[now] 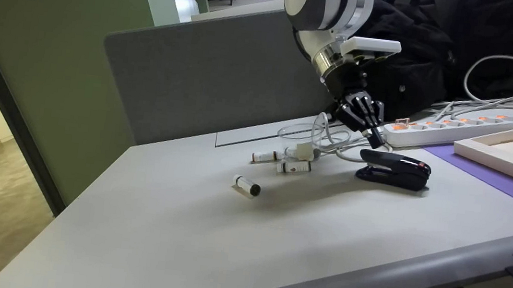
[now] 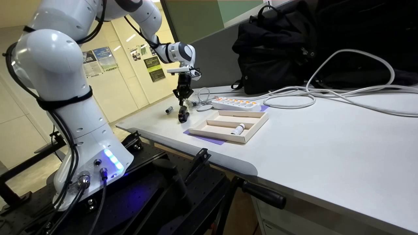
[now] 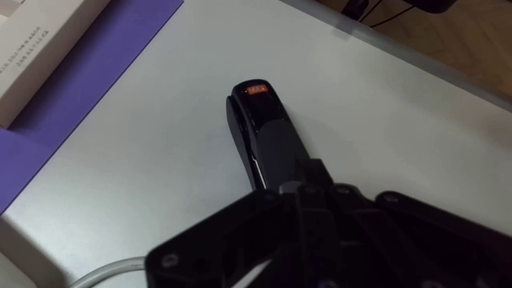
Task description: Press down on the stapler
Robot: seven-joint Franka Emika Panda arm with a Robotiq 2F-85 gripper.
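The black stapler [image 1: 393, 170] lies on the white table, its top arm raised at one end. It also shows in an exterior view [image 2: 183, 115] and in the wrist view [image 3: 276, 140], where an orange label marks its far end. My gripper [image 1: 375, 138] points down just above the raised end of the stapler, with no clear gap visible. It also shows in an exterior view [image 2: 181, 101]. In the wrist view the gripper's fingers [image 3: 310, 174] are together with nothing between them, and they hide the near end of the stapler. Whether they touch it there cannot be told.
A white power strip [image 1: 456, 130] and grey cables [image 2: 294, 96] lie behind the stapler. A wooden tray [image 2: 228, 125] on a purple sheet [image 1: 490, 173] stands beside it. Several small white cylinders [image 1: 247, 185] lie on the table. A black backpack [image 2: 274, 49] stands at the back.
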